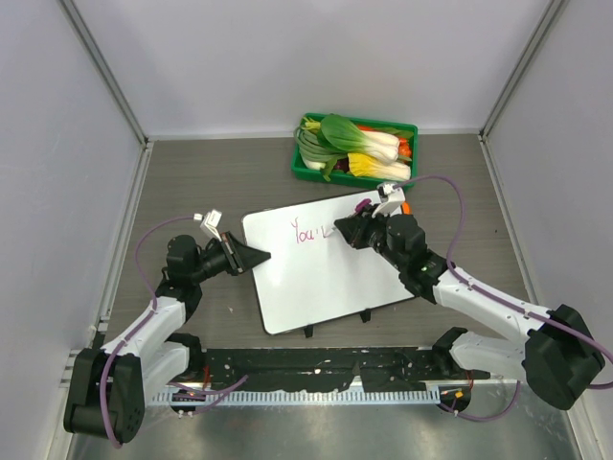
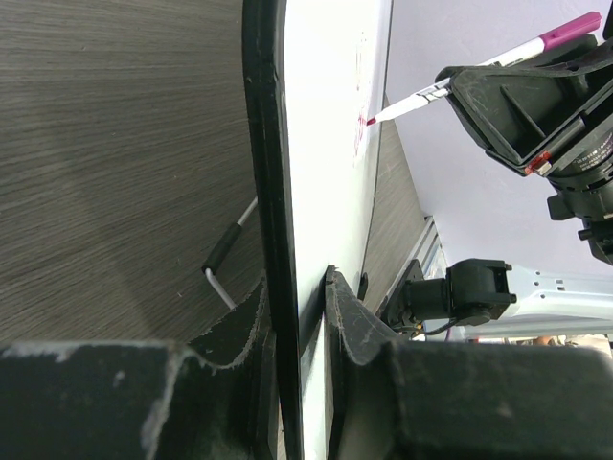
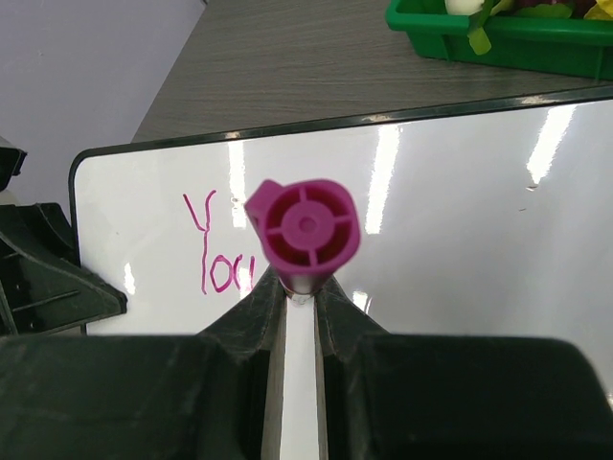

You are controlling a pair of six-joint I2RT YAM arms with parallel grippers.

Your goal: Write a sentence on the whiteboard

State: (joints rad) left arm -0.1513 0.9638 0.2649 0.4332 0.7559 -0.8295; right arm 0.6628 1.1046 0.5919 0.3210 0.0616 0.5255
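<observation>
Tip of marker at whiteboard, left wrist only.

We see bright, even overhead light; white glare streaks cross the whiteboard beyond the right pincer, which looks soft up close while the marker in it is sharp

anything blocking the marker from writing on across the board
Nothing visible. The whiteboard right of the sentence is bare white. The left gripper clamps its left edge, clear of the marker in the right gripper; the green tray sits beyond the far edge.
</observation>
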